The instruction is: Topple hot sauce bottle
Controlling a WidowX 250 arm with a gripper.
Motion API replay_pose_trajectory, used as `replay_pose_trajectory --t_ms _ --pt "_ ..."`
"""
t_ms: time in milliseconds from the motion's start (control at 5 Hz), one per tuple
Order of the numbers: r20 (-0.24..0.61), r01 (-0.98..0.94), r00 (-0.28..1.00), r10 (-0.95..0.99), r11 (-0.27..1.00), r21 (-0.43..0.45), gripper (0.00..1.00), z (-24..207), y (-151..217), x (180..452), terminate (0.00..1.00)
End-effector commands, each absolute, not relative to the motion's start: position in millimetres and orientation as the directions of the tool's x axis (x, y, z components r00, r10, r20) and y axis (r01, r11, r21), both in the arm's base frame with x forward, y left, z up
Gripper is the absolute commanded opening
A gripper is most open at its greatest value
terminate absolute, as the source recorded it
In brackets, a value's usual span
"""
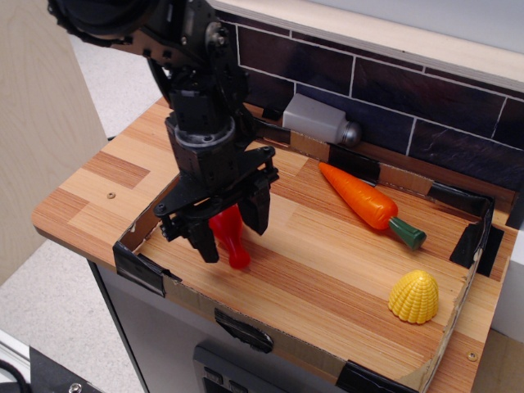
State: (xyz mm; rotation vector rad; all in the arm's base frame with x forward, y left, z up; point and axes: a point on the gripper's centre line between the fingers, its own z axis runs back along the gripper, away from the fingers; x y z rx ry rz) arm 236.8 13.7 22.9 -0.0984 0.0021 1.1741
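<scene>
The hot sauce bottle (230,239) is red and glossy. It is in the front left part of the cardboard-rimmed tray (155,214). Its neck and cap point toward the front edge, so it looks tilted or lying down. Its body and label are hidden under the gripper. My black gripper (232,240) hangs right over it with the jaws apart, one finger (203,242) on the left of the bottle and one (259,214) on the right. I cannot tell whether the fingers touch it.
An orange carrot (363,199) with a green stem lies at the back right. A yellow corn piece (414,296) sits at the front right. A grey block (319,119) rests by the dark tiled back wall (426,98). Black tape marks the tray corners.
</scene>
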Motion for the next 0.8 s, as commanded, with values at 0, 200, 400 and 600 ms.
replay_pose_trajectory --t_ms 0,200,400,600 --pt "-0.019 -0.914 0.372 0.928 0.363 -0.181 1.0 71.0 24.6 243.6 0.0" --pt "0.012 -0.902 0.345 0.939 0.335 -0.271 1.0 95.3 26.8 245.4 0.0" --pt "0.012 -0.902 0.345 0.939 0.335 -0.271 1.0 95.3 26.8 245.4 0.0" --pt "0.012 -0.902 0.345 0.939 0.335 -0.271 1.0 95.3 26.8 245.4 1.0"
